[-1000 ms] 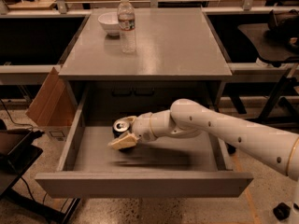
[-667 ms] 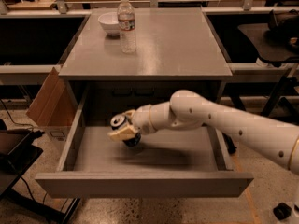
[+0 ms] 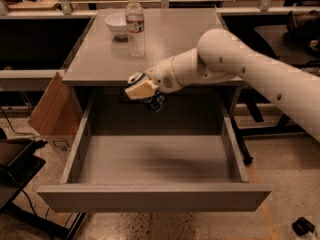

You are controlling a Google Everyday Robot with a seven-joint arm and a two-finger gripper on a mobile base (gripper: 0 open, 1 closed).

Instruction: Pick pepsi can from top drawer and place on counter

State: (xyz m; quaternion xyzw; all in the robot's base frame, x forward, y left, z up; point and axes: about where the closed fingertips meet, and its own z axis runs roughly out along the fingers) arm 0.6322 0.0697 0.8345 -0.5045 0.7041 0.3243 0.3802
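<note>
My gripper (image 3: pixel 142 90) is shut on the pepsi can (image 3: pixel 154 102), a dark blue can with a silver top, and holds it tilted in the air. It hangs just below the front edge of the counter (image 3: pixel 170 44), above the back of the top drawer (image 3: pixel 155 196). The drawer is pulled fully out and nothing shows inside it. My white arm reaches in from the right.
A clear water bottle (image 3: pixel 135 26) and a white bowl (image 3: pixel 116 24) stand at the counter's back left. A cardboard box (image 3: pixel 50 111) leans at the cabinet's left. Dark desks flank both sides, and a pale wooden tabletop lies behind.
The gripper has lifted the pepsi can from the drawer floor up to the level of the counter's front edge. The drawer now holds nothing.
</note>
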